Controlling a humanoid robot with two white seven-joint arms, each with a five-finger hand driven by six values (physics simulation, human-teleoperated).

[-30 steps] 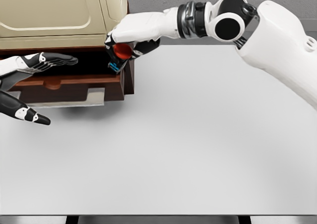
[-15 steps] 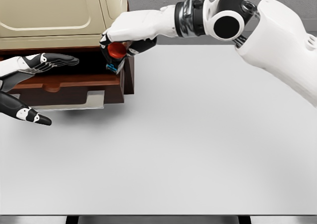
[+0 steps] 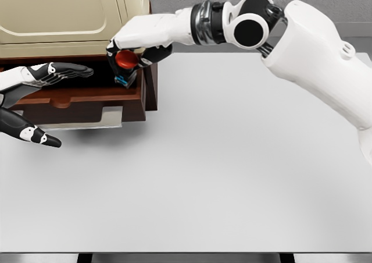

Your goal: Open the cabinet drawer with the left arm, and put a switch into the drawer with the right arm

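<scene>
A switch with a red round button and a blue base is held in my right hand, whose fingers are shut on it. It hangs over the right end of the open brown drawer of the cabinet at the upper left. My left hand stands in front of the drawer at the left edge, fingers spread, holding nothing.
The cabinet has a beige top part and brown wooden sides. It stands on a wide white table whose front edge runs along the bottom of the view. My right arm spans the upper right.
My right hand has carried the switch leftward and slightly up, from the drawer's right wall to over its inside. The left hand has barely moved.
</scene>
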